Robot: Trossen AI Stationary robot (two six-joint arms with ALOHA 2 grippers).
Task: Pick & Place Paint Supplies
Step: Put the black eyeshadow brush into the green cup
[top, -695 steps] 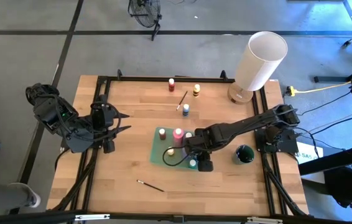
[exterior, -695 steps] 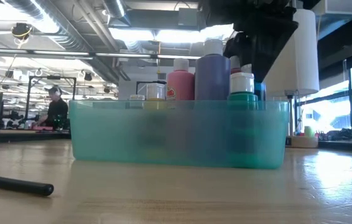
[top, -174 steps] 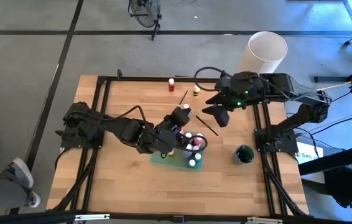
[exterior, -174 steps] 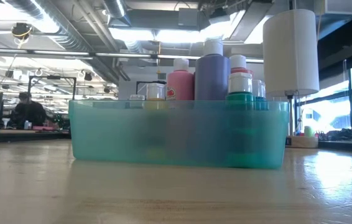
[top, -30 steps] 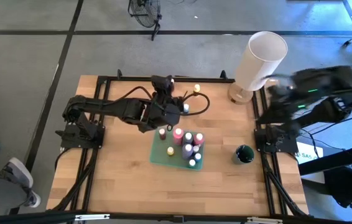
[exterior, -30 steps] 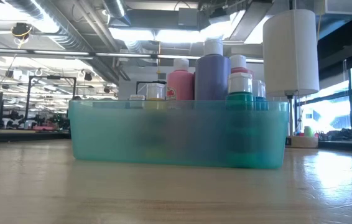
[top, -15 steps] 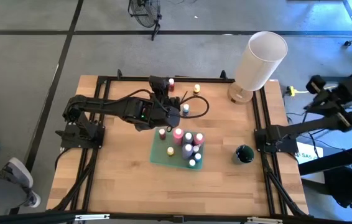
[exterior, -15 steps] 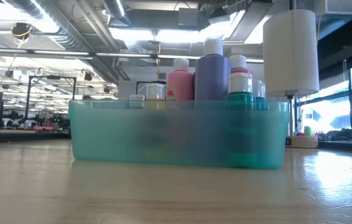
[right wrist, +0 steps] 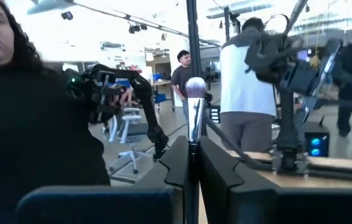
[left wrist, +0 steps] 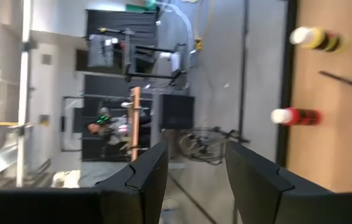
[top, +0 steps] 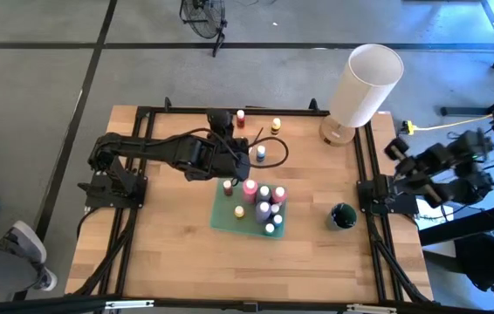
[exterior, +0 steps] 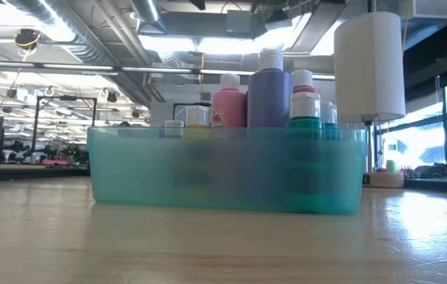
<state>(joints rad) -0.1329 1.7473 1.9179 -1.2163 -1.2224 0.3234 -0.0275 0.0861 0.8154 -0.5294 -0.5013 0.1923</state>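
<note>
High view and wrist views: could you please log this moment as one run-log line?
left gripper: open, empty, near red bottle | right gripper: shut on brush, beyond table right edge | tray: bottles inside

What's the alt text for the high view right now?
The left hand hovers open over the far middle of the wooden table, just behind a teal plastic bin of small paint bottles. A red bottle, yellow bottle and blue bottle stand loose nearby; the right arm is off the table's right edge.
</note>
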